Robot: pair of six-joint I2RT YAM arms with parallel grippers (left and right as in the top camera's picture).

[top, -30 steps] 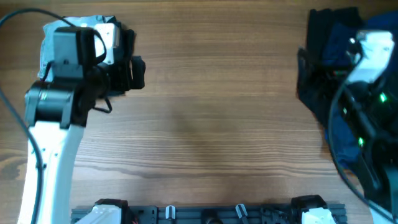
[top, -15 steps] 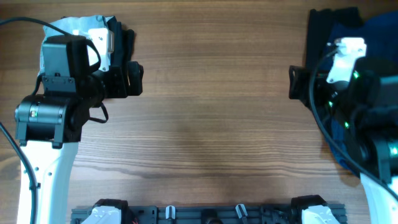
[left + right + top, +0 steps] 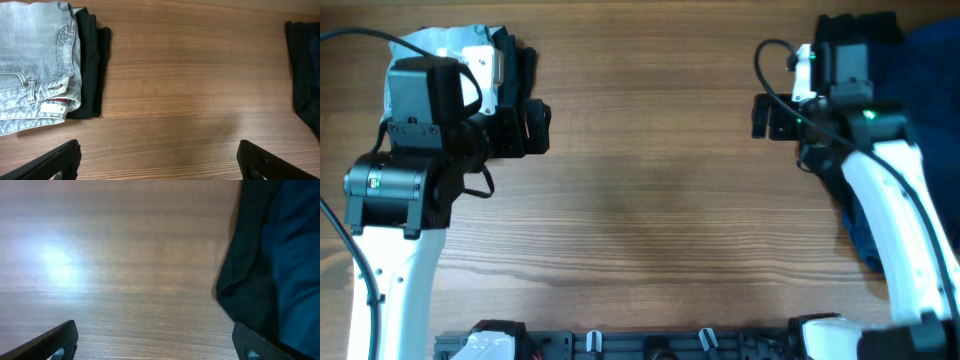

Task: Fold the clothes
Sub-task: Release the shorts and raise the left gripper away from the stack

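I am holding my left gripper (image 3: 157, 161) and right gripper (image 3: 155, 341) spread apart; the shorts (image 3: 35, 60) are lying over a black garment (image 3: 91, 65), partly cut off.

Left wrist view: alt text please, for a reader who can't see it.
Folded light-blue denim shorts lie at the top left of a wooden table, with a folded black garment showing along their right edge. More dark clothing enters at the right edge. The open, empty left gripper shows only as two fingers in the bottom corners.
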